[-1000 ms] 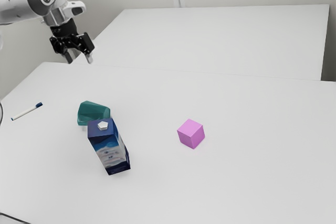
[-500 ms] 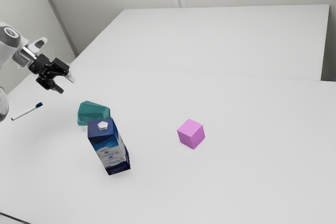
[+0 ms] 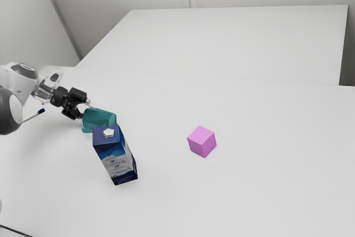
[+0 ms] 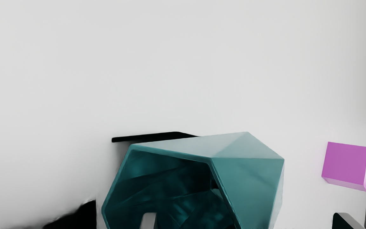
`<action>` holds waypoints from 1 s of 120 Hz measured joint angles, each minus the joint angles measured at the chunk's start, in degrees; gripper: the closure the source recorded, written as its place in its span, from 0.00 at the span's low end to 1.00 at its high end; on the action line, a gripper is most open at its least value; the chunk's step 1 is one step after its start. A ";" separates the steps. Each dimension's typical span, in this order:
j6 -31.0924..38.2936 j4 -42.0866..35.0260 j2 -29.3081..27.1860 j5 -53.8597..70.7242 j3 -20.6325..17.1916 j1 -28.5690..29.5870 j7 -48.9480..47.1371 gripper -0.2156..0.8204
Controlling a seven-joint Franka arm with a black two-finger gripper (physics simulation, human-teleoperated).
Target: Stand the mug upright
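Note:
The teal mug (image 3: 99, 119) lies on its side on the table, just behind the blue carton in the exterior view. My gripper (image 3: 87, 110) is low, right at the mug's side toward the exterior view's left. In the wrist view the mug (image 4: 246, 187) has its open mouth facing my hand. There the gripper (image 4: 247, 221) stands open, one fingertip (image 4: 148, 221) in front of the mouth and the other out beyond the mug's outer wall. Whether either finger touches the mug cannot be told.
The blue and white carton (image 3: 115, 156) stands close against the mug's near side in the exterior view. A pink cube (image 3: 202, 141) sits farther to the exterior view's right. Beside the arm lies a pen (image 3: 34, 115), partly hidden by it.
My hand has come down from above the table's far-left part, first leftward and then toward the exterior view's right, up to the mug. Mug, carton and cube have stayed put.

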 joint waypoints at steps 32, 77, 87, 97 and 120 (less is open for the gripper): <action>-0.37 -2.28 -1.23 -2.63 -1.66 0.20 2.79 0.54; -1.63 -2.33 -2.88 -2.91 -1.67 0.14 5.09 0.92; -2.68 -2.58 -4.98 -2.67 -1.66 -0.15 5.45 0.93; -3.45 -3.55 -9.36 -1.58 -1.54 -2.09 5.56 0.94; -3.05 -2.70 -18.46 13.76 -1.63 -10.53 2.05 0.95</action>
